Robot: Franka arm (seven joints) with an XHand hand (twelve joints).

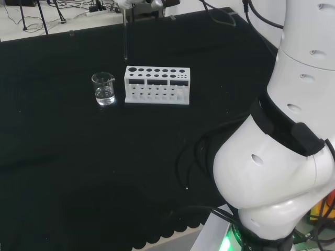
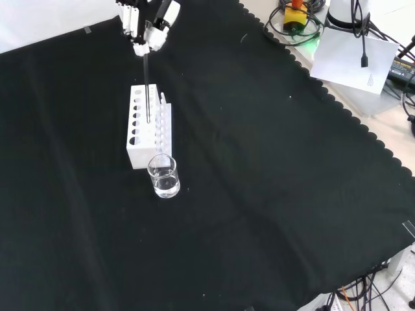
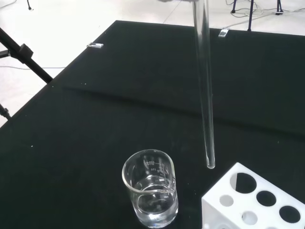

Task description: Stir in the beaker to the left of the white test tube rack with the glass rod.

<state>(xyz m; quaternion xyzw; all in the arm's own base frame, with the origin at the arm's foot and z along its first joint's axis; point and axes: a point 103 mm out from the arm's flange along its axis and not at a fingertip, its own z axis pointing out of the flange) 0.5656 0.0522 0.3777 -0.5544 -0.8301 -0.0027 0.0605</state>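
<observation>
The hand (image 2: 148,26) hangs high over the far side of the cloth in the front view, its fingers curled in on the top of the rod (image 2: 147,87), pinching it so it drops straight down. Held upright like that, the rod can go into a vessel tip first without catching the rim.

In the wrist view the tip of the rod (image 3: 205,95) hangs in the air, above the corner of the rack (image 3: 257,198) and to one side of the beaker (image 3: 151,193), touching neither. In the head view the rod (image 1: 125,36) ends above the rack's (image 1: 157,85) left end, and the beaker (image 1: 103,88) stands just beside the rack on its left, apart from it. So the tip is well above the beaker's rim and off to the side.

The beaker holds a little clear liquid at the bottom and stands upright on the bare cloth (image 2: 272,168), with room around it. I'd judge the stirring has not begun: the rod has to move across over the mouth, then down into the liquid. The glass wall is thin and the beaker is light, so a knock against the rim could tip it.
</observation>
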